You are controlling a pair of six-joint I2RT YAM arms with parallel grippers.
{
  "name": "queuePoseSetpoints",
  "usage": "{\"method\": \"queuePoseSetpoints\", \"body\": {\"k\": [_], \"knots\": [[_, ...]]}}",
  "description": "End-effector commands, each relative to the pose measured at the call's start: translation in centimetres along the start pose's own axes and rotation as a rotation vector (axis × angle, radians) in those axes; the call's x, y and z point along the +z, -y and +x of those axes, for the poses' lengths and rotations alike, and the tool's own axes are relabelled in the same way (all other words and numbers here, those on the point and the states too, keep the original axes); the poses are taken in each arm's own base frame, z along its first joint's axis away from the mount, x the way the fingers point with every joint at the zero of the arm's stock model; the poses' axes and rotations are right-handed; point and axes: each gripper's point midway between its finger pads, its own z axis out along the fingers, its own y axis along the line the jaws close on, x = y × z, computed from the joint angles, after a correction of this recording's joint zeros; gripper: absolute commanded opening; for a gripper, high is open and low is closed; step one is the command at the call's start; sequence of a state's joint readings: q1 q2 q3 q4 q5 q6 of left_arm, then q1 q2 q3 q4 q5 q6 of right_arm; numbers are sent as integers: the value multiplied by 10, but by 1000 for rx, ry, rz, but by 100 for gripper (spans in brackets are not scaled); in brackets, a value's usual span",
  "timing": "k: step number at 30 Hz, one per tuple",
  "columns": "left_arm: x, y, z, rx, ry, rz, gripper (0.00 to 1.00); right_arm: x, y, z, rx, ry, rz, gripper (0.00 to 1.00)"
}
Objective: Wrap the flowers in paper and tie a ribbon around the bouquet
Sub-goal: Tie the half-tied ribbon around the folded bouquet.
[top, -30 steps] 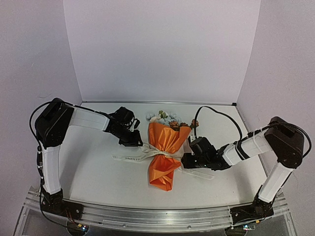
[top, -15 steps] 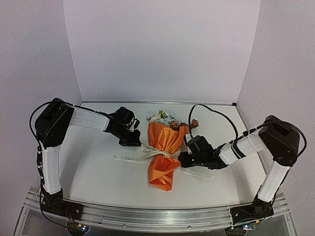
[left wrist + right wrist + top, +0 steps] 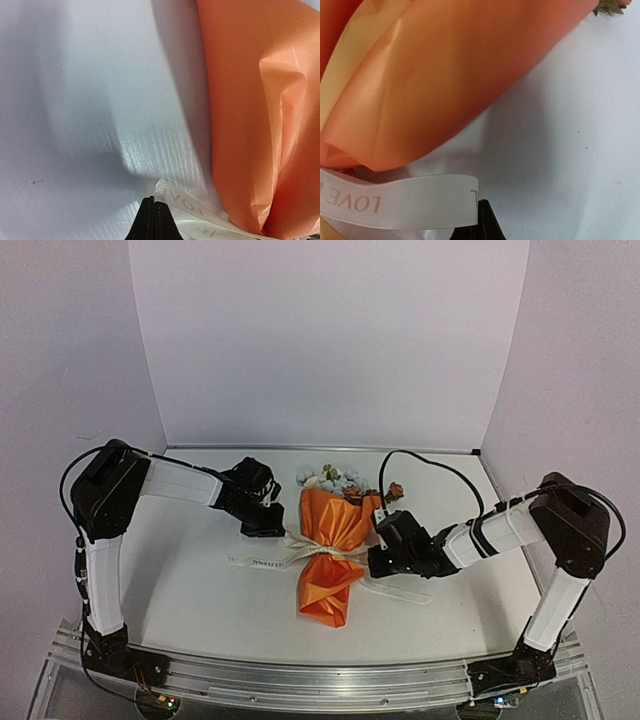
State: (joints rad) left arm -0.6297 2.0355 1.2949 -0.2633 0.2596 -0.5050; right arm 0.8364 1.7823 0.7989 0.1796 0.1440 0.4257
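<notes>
The bouquet [image 3: 335,550] lies mid-table, an orange paper [image 3: 260,115] cone with the flowers [image 3: 335,480] poking out of its far end. The cream lettered ribbon [image 3: 318,552] is cinched round its waist. My left gripper [image 3: 274,532] sits at the bouquet's left side, jaws pressed together on a ribbon loop [image 3: 187,205]. At the right side, my right gripper [image 3: 376,562] is likewise shut, a fold of ribbon [image 3: 400,200] meeting its fingertips [image 3: 484,210]. The paper [image 3: 435,80] fills the upper left of the right wrist view, with a leaf of the flowers [image 3: 607,6] at the top edge.
Loose ribbon tails trail on the white table, one to the left [image 3: 255,562] and one to the right [image 3: 400,590]. A black cable [image 3: 430,468] arcs above the right arm. White walls close the back and sides; a metal rail [image 3: 320,680] runs along the front.
The right gripper has slid left and farther back, up against the bouquet, and closed on the ribbon. The left gripper has closed where it stood.
</notes>
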Motion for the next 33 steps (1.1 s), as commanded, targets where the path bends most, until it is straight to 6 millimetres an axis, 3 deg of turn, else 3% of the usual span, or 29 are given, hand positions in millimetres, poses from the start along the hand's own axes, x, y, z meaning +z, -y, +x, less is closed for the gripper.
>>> {"method": "queuePoseSetpoints", "body": {"k": [1, 11, 23, 33], "knots": [[-28, -5, -18, -48, 92, -57, 0, -27, 15, -16, -31, -7, 92, 0], [-55, -24, -15, -110, 185, -120, 0, -55, 40, 0, -114, -140, 221, 0], [-75, -61, 3, -215, 231, -161, 0, -63, 63, 26, -70, -200, 308, 0], [-97, -103, 25, -344, 265, -200, 0, -77, 75, 19, -73, -167, 357, 0]]}}
